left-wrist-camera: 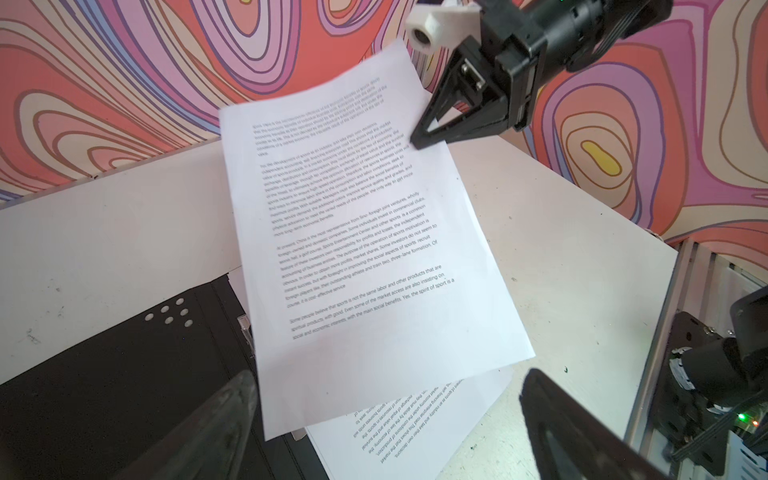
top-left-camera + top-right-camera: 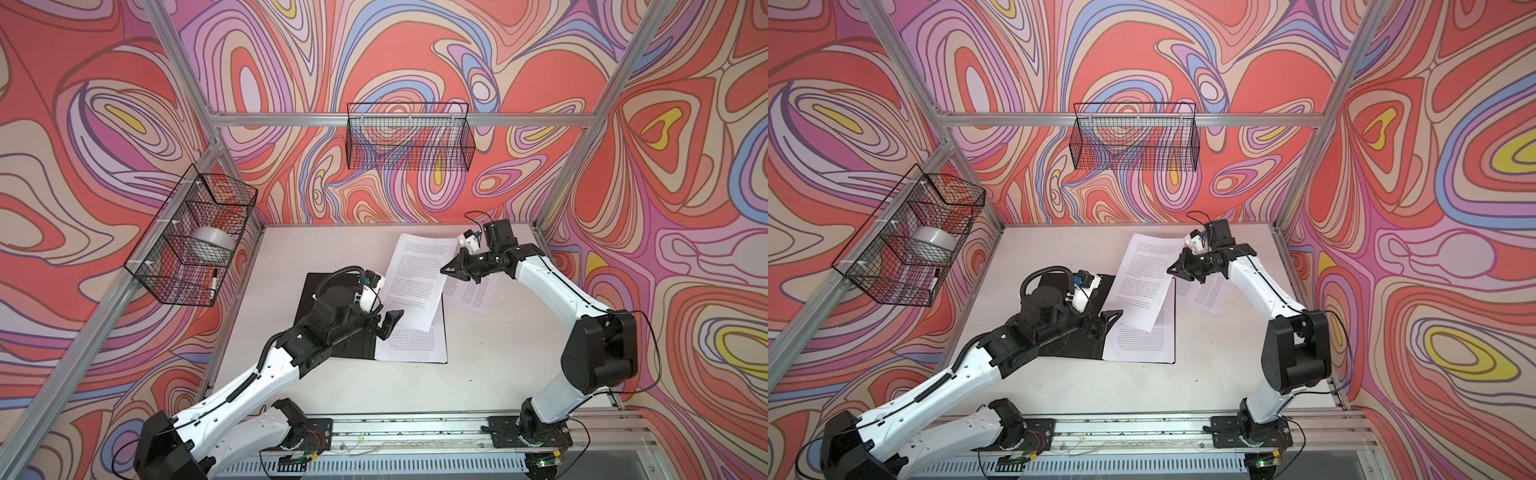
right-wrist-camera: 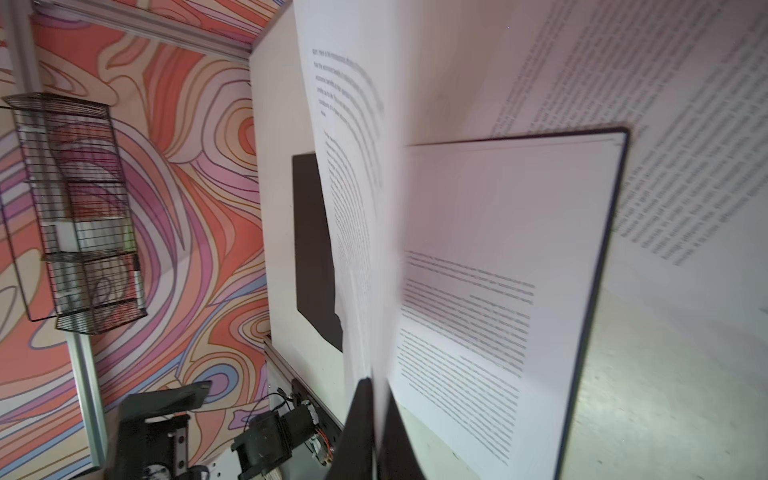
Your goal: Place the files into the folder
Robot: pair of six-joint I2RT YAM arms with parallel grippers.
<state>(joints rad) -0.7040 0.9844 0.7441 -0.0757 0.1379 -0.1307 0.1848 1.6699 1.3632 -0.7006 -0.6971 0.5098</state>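
The folder [image 2: 311, 291] lies open on the table, black inside up, and my left arm covers part of it. One sheet of the files [image 2: 411, 345] rests on its right half. My right gripper [image 2: 446, 269] is shut on the edge of a second sheet [image 2: 415, 282] and holds it tilted in the air over the folder; the right wrist view shows this sheet [image 3: 357, 208] pinched between the jaws. A third sheet [image 2: 473, 295] lies on the table to the right. My left gripper [image 2: 390, 322] hangs open above the folder's middle, just beside the lifted sheet [image 1: 361, 249], with nothing in it.
A wire basket [image 2: 195, 237] on the left frame post holds a tape roll [image 2: 212, 245] and a marker [image 2: 214, 284]. Another wire basket [image 2: 409, 137] hangs on the back rail. Aluminium frame posts and patterned walls border the white table [image 2: 478, 374].
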